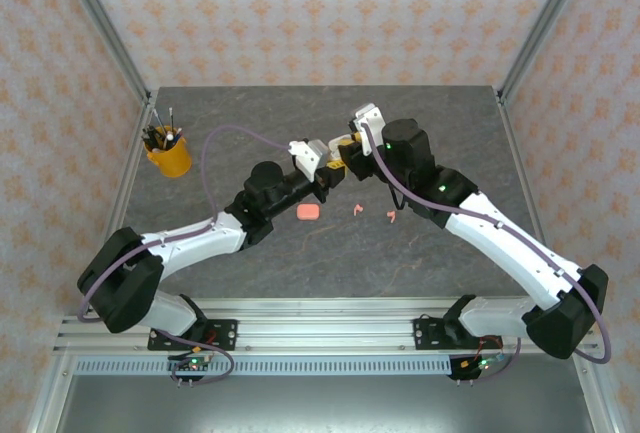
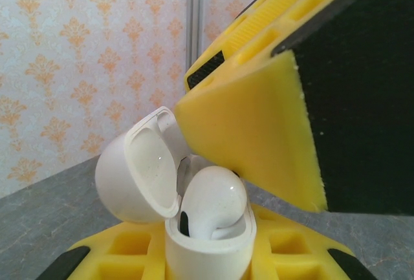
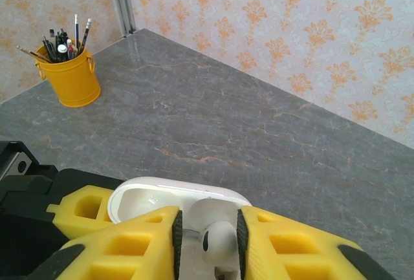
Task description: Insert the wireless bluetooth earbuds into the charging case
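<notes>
While clamped tight low on the white case (image 2: 139, 176), holding it upright with lid hinged open: left gripper (image 2: 207, 268), yellow fingers (image 2: 116, 254) either side of the base. From right wrist: right gripper (image 3: 207, 244) narrow, its fingers (image 3: 284, 244) flanking a white earbud (image 3: 218, 236) directly over the open case. Pad contact with it: can't tell. From left wrist: same earbud seated head-up in the case, tucked under a yellow finger of the right gripper coming in from upper right. Lid leaning left in that view, inside glossy white. All of this at mid-table, at the meeting point of both arms. Down on gray table (image 1: 330, 263), nearer the arm bases: pink case (image 1: 308, 212), then pink earbud (image 1: 355, 210) just right of it, then second pink earbud (image 1: 392, 216) further right, none touching. Far left, well apart from everything: yellow pencil cup (image 1: 168, 158) full of pens.
</notes>
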You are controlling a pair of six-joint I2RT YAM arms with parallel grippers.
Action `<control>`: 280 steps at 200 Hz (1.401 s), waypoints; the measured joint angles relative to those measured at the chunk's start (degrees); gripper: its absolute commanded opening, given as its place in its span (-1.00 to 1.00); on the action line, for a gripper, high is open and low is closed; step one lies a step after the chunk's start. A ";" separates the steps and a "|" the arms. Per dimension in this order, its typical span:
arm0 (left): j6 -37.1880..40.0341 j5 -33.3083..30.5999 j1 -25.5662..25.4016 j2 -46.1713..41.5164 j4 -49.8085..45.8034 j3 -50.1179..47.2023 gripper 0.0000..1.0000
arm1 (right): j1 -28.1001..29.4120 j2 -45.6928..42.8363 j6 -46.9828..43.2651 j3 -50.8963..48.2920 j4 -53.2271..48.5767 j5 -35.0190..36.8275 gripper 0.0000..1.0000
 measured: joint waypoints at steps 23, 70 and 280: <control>-0.39 0.00 0.00 0.22 0.04 0.28 -1.00 | 0.00 -0.13 0.02 0.00 0.02 0.22 -0.32; -0.63 0.00 0.00 0.66 0.02 0.28 -1.00 | 0.09 -0.24 0.17 0.00 0.02 0.87 -0.20; -1.03 0.02 0.00 0.90 1.38 0.26 -1.00 | -5.29 0.24 13.00 8.70 -2.99 5.11 -0.08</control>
